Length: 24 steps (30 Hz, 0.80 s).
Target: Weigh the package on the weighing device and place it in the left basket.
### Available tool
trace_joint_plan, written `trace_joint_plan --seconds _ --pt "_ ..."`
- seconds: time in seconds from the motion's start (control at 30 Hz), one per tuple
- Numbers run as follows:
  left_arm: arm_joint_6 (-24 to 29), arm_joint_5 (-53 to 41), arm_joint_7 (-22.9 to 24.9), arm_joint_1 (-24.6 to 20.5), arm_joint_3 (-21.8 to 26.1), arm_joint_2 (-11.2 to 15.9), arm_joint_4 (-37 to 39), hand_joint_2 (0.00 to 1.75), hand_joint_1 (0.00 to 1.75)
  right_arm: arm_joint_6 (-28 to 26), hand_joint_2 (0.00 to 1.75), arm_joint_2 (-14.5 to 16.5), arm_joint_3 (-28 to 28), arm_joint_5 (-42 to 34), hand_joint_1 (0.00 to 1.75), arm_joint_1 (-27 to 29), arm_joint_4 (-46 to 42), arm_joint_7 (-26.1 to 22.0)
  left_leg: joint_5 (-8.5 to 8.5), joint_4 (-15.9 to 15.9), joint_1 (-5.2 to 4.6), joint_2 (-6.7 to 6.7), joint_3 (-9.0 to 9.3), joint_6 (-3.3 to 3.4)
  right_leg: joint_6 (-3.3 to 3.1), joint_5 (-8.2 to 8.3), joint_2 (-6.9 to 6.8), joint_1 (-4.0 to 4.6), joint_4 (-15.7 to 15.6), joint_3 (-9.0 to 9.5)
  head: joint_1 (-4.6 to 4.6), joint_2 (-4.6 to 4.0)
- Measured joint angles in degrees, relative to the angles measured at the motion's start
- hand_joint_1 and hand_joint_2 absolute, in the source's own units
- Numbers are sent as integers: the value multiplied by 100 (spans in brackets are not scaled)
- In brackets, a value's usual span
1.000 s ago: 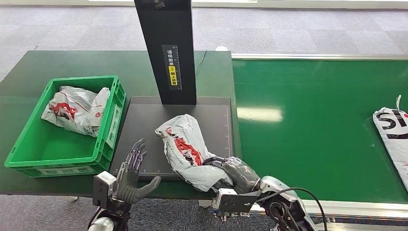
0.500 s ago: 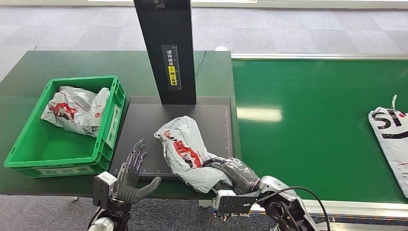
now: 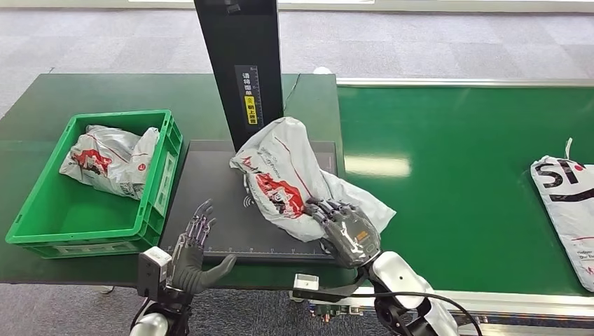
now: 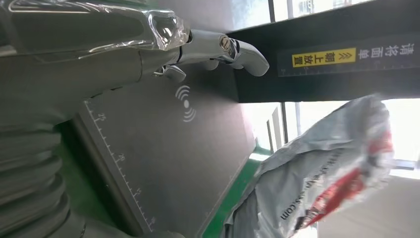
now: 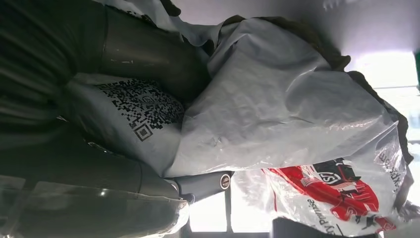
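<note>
one flat black weighing platform with a tall black post, one green plastic basket to its left, and three white plastic packages with red print: one in the basket, one on the green belt, one on the platform, now raised nearer the post than a second ago. the right hand grips it; the left hand hovers, fingers spread, holding nothing.
</note>
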Motion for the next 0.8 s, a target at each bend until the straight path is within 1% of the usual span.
trace_joint_plan --seconds 0.1,0.3,0.4,0.5,0.57,0.67,0.7,0.8 --pt "-15 34 0 -102 -47 0 57 175 0 -258 175 102 157 151 175 -20 64 -51 0 0 0 1 0 0 0 0 0 0 0 0 -1 0" --pt "-34 77 -8 -210 -88 0 165 175 0 -427 175 287 354 161 175 -151 385 -134 0 0 0 1 0 0 0 0 0 0 0 0 0 0" --pt "-37 84 -14 -240 -102 0 209 175 0 -295 175 393 425 -47 175 -243 667 -262 0 0 0 1 0 0 0 0 0 0 0 0 0 0" --pt "-55 91 -20 -242 -111 0 239 175 0 50 175 502 516 -303 175 -340 1075 -362 0 0 0 1 0 0 0 0 0 0 0 -1 -1 0" --pt "-64 94 -23 -241 -121 1 260 175 0 179 175 563 588 -320 175 -400 1373 -307 0 0 0 -1 -2 0 0 0 0 0 0 -2 -1 0" --pt "-62 94 -28 -238 -128 2 284 175 0 173 175 632 659 -236 175 -492 1726 -107 0 0 0 0 -3 0 0 0 0 0 0 -2 -1 0" --pt "-52 94 -28 -234 -128 1 286 175 0 127 175 654 674 -173 156 -531 1832 26 0 0 0 1 -3 0 0 0 0 0 0 -2 -1 0" --pt "-6 92 -28 -192 -125 0 279 175 0 -103 175 710 696 21 25 -654 2102 477 0 0 -1 0 -3 0 0 0 0 -1 0 -2 -1 0"
